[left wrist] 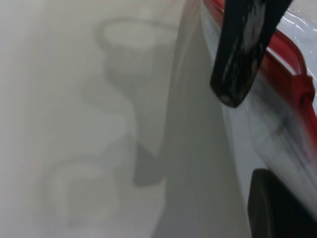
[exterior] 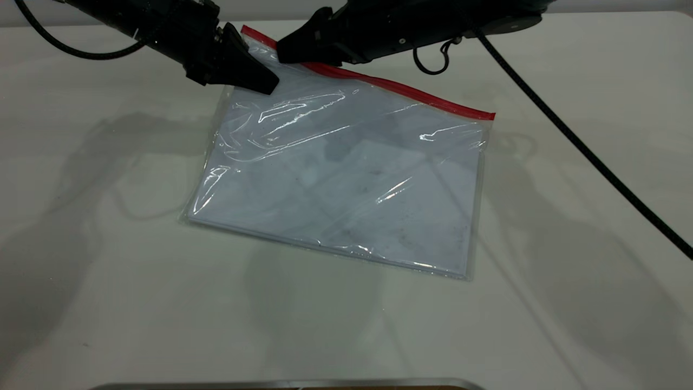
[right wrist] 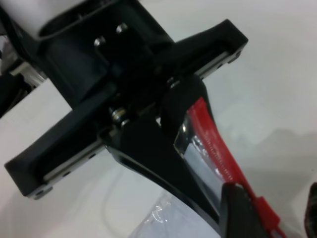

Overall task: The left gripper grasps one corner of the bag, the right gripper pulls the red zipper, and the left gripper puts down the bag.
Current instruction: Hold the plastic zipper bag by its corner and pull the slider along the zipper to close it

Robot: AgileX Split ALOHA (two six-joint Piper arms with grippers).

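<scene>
the bag (exterior: 346, 189) lies on the white table (exterior: 568, 325), its far corner lifted. the left gripper (exterior: 260, 78) pinches that corner closed, anchoring it, while the right gripper (exterior: 287, 51) is closing on the red zipper (exterior: 411, 92) there, apparently ready to pull.

High exterior view; close wrist views

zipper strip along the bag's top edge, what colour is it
Bright red; the red zipper shows best in the exterior view.
</scene>
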